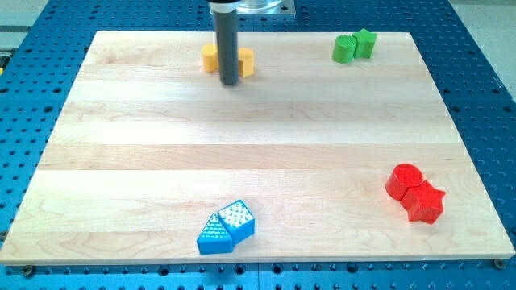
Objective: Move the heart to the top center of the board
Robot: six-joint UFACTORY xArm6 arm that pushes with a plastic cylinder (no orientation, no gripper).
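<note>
Two yellow blocks sit at the top centre of the wooden board (258, 145), one to the left of the rod (211, 58) and one to its right (245, 61). The rod hides part of both, so I cannot tell which one is the heart. My tip (230, 83) rests on the board just below the two yellow blocks, between them and touching or nearly touching both.
A green cylinder (345, 49) and a green star (365, 43) touch at the top right. A red cylinder (403, 181) and a red star (424, 201) touch at the lower right. A blue triangle (214, 234) and a blue block (237, 218) touch at the bottom centre.
</note>
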